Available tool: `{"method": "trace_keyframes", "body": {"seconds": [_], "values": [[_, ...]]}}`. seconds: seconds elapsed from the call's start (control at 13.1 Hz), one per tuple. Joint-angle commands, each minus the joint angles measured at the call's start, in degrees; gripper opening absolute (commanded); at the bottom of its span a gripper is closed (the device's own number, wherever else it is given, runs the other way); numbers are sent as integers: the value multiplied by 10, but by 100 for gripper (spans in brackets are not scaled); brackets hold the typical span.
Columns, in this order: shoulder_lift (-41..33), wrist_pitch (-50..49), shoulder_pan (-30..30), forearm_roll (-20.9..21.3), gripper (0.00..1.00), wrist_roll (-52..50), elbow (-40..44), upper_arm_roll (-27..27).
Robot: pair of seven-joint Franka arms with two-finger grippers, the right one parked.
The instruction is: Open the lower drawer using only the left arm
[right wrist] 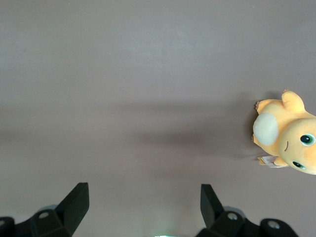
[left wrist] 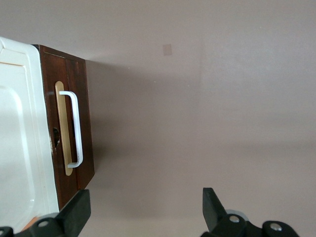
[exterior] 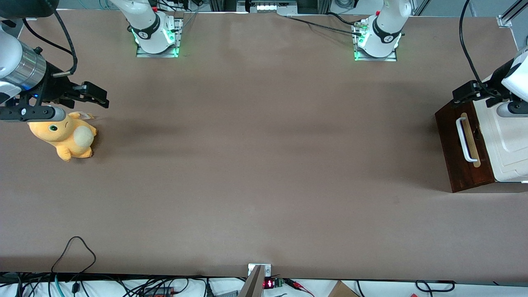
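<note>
A: Where is the lower drawer?
B: The lower drawer (exterior: 462,150) sits at the working arm's end of the table (exterior: 264,165), at 3 o'clock in the front view. Its white handle (left wrist: 75,128) lies on a pale wood strip (left wrist: 62,129). A cream panel (exterior: 509,142) adjoins it.
A: And the gripper?
B: The gripper (left wrist: 145,210) on the left arm (exterior: 515,80) hovers above the drawer's farther end, fingers (left wrist: 213,207) spread wide, holding nothing.
A: Any obstructions?
B: Only bare table shows in front of the handle. A yellow plush toy (exterior: 66,136) lies at 9 o'clock, well apart, toward the parked arm's end.
</note>
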Motion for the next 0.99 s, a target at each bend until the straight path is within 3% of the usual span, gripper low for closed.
{"method": "trace_keyframes", "body": {"seconds": [0.0, 0.23, 0.53, 0.69, 0.92], "values": [[17, 25, 1, 6, 100, 17, 1, 1], [37, 42, -10, 147, 100, 10, -33, -12], [56, 82, -26, 252, 100, -34, -93, -15], [63, 92, -32, 322, 100, -125, -133, -38], [87, 101, -34, 394, 100, -221, -166, -50]]}}
